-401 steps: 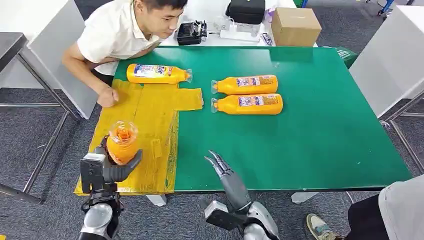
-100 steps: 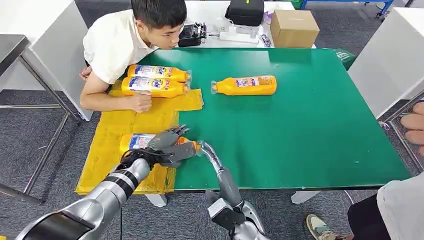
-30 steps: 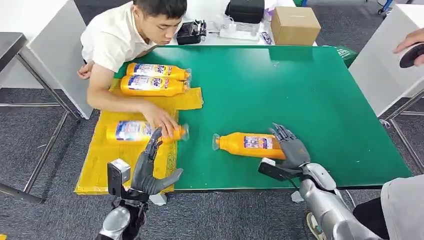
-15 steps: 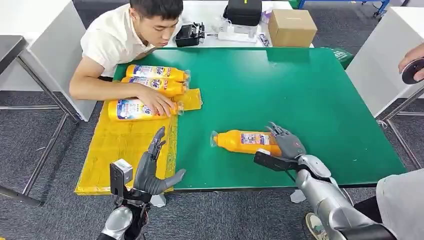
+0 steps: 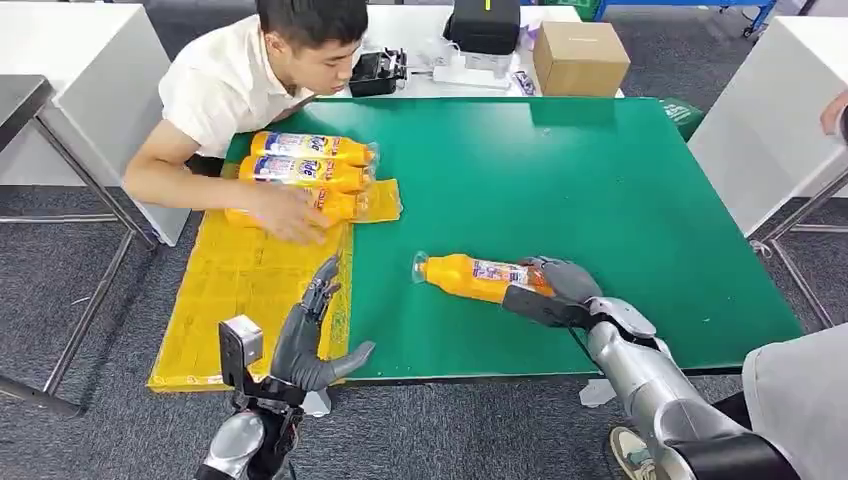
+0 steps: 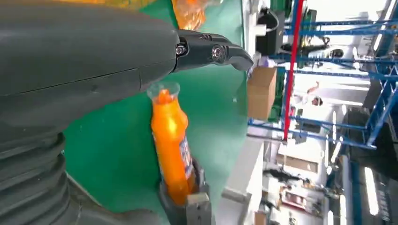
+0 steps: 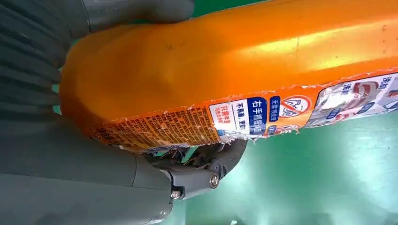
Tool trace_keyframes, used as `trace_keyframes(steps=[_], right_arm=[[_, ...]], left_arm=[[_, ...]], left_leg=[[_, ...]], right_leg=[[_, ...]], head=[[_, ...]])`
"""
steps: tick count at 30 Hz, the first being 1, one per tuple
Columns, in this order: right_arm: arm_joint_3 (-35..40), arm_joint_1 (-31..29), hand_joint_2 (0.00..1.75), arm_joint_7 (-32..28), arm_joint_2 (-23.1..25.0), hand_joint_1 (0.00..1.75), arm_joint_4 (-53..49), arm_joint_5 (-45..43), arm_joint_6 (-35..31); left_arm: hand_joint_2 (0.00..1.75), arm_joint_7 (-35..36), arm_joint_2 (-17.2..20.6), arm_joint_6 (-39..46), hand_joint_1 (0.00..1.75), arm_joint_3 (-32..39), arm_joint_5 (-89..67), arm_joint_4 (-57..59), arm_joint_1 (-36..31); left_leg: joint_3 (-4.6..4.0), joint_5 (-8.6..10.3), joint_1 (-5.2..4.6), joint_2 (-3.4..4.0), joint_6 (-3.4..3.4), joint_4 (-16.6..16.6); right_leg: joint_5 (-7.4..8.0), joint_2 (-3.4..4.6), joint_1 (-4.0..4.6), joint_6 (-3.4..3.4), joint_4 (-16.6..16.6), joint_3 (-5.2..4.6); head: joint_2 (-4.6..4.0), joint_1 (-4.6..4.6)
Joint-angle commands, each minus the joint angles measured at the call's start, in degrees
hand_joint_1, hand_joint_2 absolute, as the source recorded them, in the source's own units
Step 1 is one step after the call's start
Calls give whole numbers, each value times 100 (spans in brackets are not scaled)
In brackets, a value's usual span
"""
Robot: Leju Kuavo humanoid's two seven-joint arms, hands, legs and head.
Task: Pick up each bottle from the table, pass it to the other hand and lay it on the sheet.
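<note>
An orange bottle lies on the green table near its front edge, cap pointing left. My right hand grips its base end, fingers wrapped around the body; the right wrist view has the bottle close up inside the hand. My left hand hangs open at the front edge beside the yellow sheet, holding nothing. The left wrist view looks past the left hand at the same bottle. Three more orange bottles lie side by side on the sheet's far end.
A person in a white shirt leans over the table's far left corner, one hand on the nearest of the three bottles. A cardboard box and black devices stand behind the table. Another person's leg is at lower right.
My right hand has closed around the bottle's base and turned it slightly. The person slid the third bottle up against the other two. My left hand has let go of a bottle and is open at the front edge.
</note>
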Motion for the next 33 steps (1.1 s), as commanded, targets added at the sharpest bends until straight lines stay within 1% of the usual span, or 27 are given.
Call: trace_keyframes(steps=[1, 2, 3, 4, 6, 7, 9, 10, 11, 12, 13, 14, 15, 16, 17, 18, 19, 20, 22, 23, 25, 26, 27, 29, 31, 32, 33], right_arm=[[-51, 533, 175, -175, 271, 175, 316, -280, 342], [-51, 533, 175, -175, 271, 175, 316, -280, 342], [-51, 533, 175, -175, 271, 175, 316, -280, 342], [-51, 533, 175, -175, 271, 175, 316, -280, 342], [-51, 533, 175, -175, 271, 175, 316, -280, 342], [-51, 533, 175, -175, 271, 175, 316, -280, 342], [-51, 533, 175, -175, 271, 175, 316, -280, 342], [-214, 574, 175, -367, 301, 173, 251, -536, 449], [-400, 657, 175, -647, 371, 173, 166, -849, 555], [-498, 722, 175, -798, 430, 173, 102, -1013, 585], [-633, 826, 175, -1012, 520, 171, -77, -1261, 543], [-700, 972, 175, -1233, 640, 175, -386, -1547, 440], [-778, 1098, 175, -1404, 752, 175, -666, -1839, 448], [-799, 1302, 175, -1478, 879, 175, -1144, -2159, 468], [-837, 1451, 175, -1496, 976, 175, -1502, -2439, 435], [-781, 1703, 175, -1472, 1115, 173, -2072, -2759, 373], [-766, 1992, 175, -1462, 1287, 175, -2664, -3180, 367], [-722, 2192, 175, -1388, 1402, 175, -3035, -3476, 343], [-460, 2400, 175, -1253, 1477, 175, -3395, -3598, 164], [-333, 2452, 175, -1254, 1474, 175, -3466, -3605, 96], [-103, 2429, 175, -1293, 1479, 175, -3442, -3685, -55], [1, 2402, 175, -1302, 1505, 175, -3428, -3698, -83], [62, 2410, 175, -1302, 1543, 175, -3419, -3690, -71], [256, 2378, 175, -1305, 1550, 175, -3339, -3688, -22], [256, 2378, 175, -1305, 1550, 175, -3339, -3688, -22], [259, 2369, 175, -1307, 1535, 175, -3322, -3691, -27], [259, 2369, 175, -1307, 1535, 175, -3322, -3691, -27]], left_arm=[[175, 98, 97, -139, 0, -37, 236, 393, -174], [175, 98, 97, -139, 0, -37, 236, 393, -174], [175, 98, 97, -139, 0, -37, 236, 393, -174], [175, 98, 97, -139, 0, -37, 236, 393, -174], [175, 98, 97, -139, 0, -37, 236, 393, -174], [175, 98, 97, -139, 0, -37, 236, 393, -174], [175, 98, 97, -139, 0, -37, 236, 393, -174], [175, 114, 80, -184, 0, -20, 348, 418, -169], [175, 176, 40, -218, 0, 30, 525, 470, -156], [175, 196, 9, -230, 0, 63, 628, 497, -137], [175, 271, -63, -245, 0, 139, 885, 545, -92], [175, 341, -128, -194, 0, 194, 1208, 559, -17], [175, 431, -177, -110, 0, 229, 1482, 558, 53], [175, 513, -198, -20, 0, 201, 1770, 554, 127], [175, 625, -222, 75, 0, 222, 2082, 569, 182], [175, 637, -173, 210, 0, 134, 2318, 574, 231], [175, 543, -145, 359, 0, 66, 2446, 565, 263], [175, 500, -124, 440, 0, 12, 2534, 541, 277], [175, 474, -80, 504, 0, -98, 2609, 446, 294], [175, 490, -23, 479, 0, -194, 2590, 395, 284], [175, 559, 90, 520, 0, -398, 2468, 373, 225], [175, 644, 117, 657, 0, -462, 2357, 399, 175], [175, 659, 110, 679, 0, -460, 2358, 403, 170], [175, 681, 96, 690, 0, -482, 2394, 430, 132], [175, 681, 96, 690, 0, -482, 2394, 430, 132], [175, 683, 94, 692, 0, -482, 2398, 435, 123], [175, 683, 94, 692, 0, -482, 2398, 435, 123]], left_leg=[[13, 2, 5, -9, -5, -11], [10, 12, 2, -13, -7, -24], [14, 3, 6, -5, -5, -11], [15, 10, 4, -13, -6, -18], [26, 4, 6, -12, -6, -12], [39, -8, 5, -5, -7, -11], [32, 0, 4, -14, -7, -23], [43, -9, 4, -6, -6, -17], [37, 0, 2, -15, -7, -27], [46, -11, 7, -8, -7, -16], [44, -4, 5, -15, -7, -26], [43, 0, 3, -22, -8, -34], [50, -15, 7, 1, -7, -16], [46, -6, 3, 3, -9, -36], [45, -19, 8, 11, -9, -17], [46, -18, 4, 16, -11, -27], [47, -19, 2, 14, -11, -25], [40, -21, 4, 17, -12, -21], [22, -22, 1, 10, -11, -15], [-7, -19, 8, 3, -9, -5], [-20, -21, 4, 1, -14, -12], [-45, -15, 4, -3, -11, -6], [-39, -18, 1, -9, -10, -9], [-63, -12, 4, -12, -7, -4], [-49, -19, 0, -4, -7, -8], [-65, -13, 0, -5, -7, -7], [-57, -15, -3, -6, -8, -9]], right_leg=[[1, -15, 6, -6, -12, 15], [7, -24, 4, -10, -21, 12], [2, -11, 7, -7, -13, 16], [4, -22, 5, -9, -17, 13], [-4, -20, 7, -12, -13, -21], [-19, -9, 6, -27, -12, -12], [-12, -24, 6, -29, -22, -16], [-16, -12, 5, -26, -16, -9], [-11, -26, 4, -27, -25, -12], [-14, -14, 8, -21, -18, -3], [-11, -24, 6, -22, -26, -2], [-10, -34, 5, -24, -31, -3], [-15, -4, 8, -21, -18, 2], [-7, -8, 5, -24, -32, 18], [-12, 5, 10, -20, -18, 51], [-13, 6, 6, -22, -21, 49], [-15, 4, 5, -23, -17, 50], [-16, 7, 6, -23, -13, 45], [-21, 3, 4, -23, -3, 27], [-17, 0, 10, -19, 1, 4], [-28, -7, 6, -24, 6, -12], [-23, -8, 5, -19, 9, -34], [-30, -21, 3, -20, 7, -27], [-22, -21, 4, -17, 7, -44], [-28, -20, 0, -20, 6, -32], [-23, -18, -1, -20, 6, -49], [-26, -23, -3, -21, 6, -43]], head=[[0, -2], [0, 0], [0, -4], [0, -2], [0, -2], [0, -2], [0, 0], [0, -2], [0, 0], [0, -2], [0, 0], [0, 2], [0, 0], [0, -2], [0, 0], [0, -2], [0, -2], [0, 0], [0, -2], [0, -2], [0, -7], [0, -4], [0, -2], [0, 0], [0, -2], [0, -2], [0, -2]])
